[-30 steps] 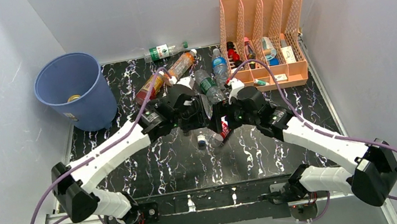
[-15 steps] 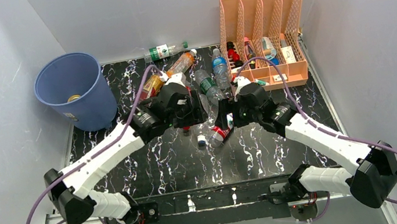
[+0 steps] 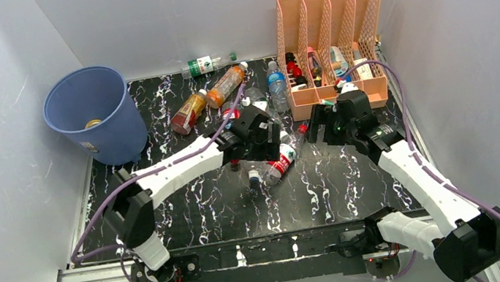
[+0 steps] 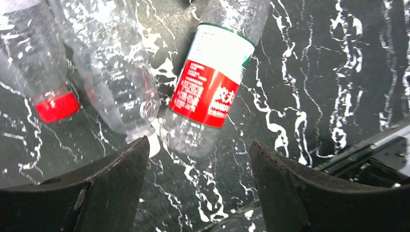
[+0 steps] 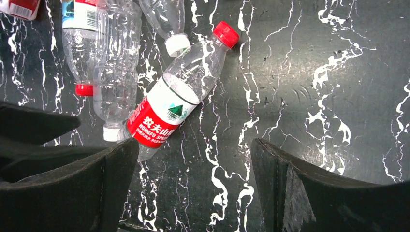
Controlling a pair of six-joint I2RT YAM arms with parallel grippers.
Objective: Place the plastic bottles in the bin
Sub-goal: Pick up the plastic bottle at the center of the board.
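Change: a second ago both sets of jaws crowded over one clear plastic bottle with a red label [image 3: 281, 160]. The right arm [image 3: 413, 166] has since drawn back toward the peach slotted organizer [image 3: 328, 8], and the left arm [image 3: 177, 167] has stretched across the middle.
Meaning: nothing is lifted. The bottle lies on its side on the black marbled tabletop [image 3: 204, 206], and the pickup looks like the left arm's job.
Left jaws: spread wide, empty, poised over the bottle's base end.
Right jaws: spread wide, empty, bottle lying ahead of them.
Other bottles: scattered across the far middle of the tabletop.
Bin: round blue plastic bucket [image 3: 118, 141], far left corner, well apart from the red-labelled bottle.
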